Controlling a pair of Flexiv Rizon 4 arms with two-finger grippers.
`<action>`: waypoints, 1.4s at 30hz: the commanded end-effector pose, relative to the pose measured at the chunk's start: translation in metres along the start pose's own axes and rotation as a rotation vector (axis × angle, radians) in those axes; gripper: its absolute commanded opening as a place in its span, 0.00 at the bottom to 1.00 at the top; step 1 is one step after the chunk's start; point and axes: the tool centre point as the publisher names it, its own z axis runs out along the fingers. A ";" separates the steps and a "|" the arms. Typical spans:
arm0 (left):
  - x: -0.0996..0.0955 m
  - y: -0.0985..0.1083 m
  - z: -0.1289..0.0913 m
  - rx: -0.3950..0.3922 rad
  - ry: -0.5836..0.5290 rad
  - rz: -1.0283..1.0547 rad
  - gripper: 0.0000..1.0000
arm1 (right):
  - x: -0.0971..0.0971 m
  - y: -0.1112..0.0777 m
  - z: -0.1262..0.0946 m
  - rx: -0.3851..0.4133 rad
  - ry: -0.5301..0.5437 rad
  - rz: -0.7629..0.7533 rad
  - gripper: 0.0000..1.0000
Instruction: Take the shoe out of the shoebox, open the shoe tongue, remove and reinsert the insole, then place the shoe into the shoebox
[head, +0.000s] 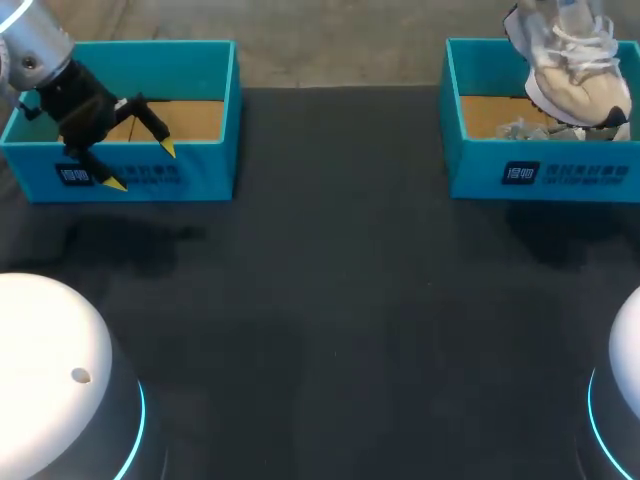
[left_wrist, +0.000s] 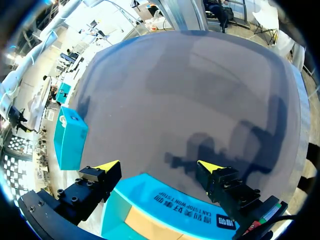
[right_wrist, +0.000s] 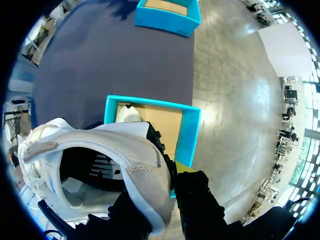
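The right gripper (right_wrist: 167, 187) is clamped on the heel of the shoe (right_wrist: 100, 150). One yellow-tipped finger is seen outside the heel wall and the other is judged to be inside the opening, so the heel is grasped from two sides. From the fingers the long axis of the shoe runs off sideways, with the open mouth turned up toward the wrist and the laces at the far end; the toe is hidden. The shoe is held clear above the right shoebox (right_wrist: 190, 135), whose cardboard floor is seen beneath it, so the lifting-out is judged almost done. The bare table (head: 340, 300) lies between the two boxes, and that is where the shoe would be expected to be set down, sole first. Farthest from the shoe, the left gripper (left_wrist: 159, 167) hangs over the front wall of the left shoebox (left_wrist: 165, 200) with its fingers spread and nothing between them, well apart from the shoe; the tongue cannot be reached by it from there
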 end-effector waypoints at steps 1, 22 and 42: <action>0.000 -0.001 -0.001 -0.002 0.002 0.000 1.00 | -0.002 0.000 -0.002 0.002 0.007 -0.001 0.00; 0.000 -0.001 -0.001 -0.002 0.002 0.000 1.00 | -0.041 -0.038 0.042 -0.017 0.004 -0.004 0.00; 0.000 -0.001 -0.001 -0.002 0.002 0.000 1.00 | -0.064 -0.109 0.078 0.071 0.039 0.192 0.00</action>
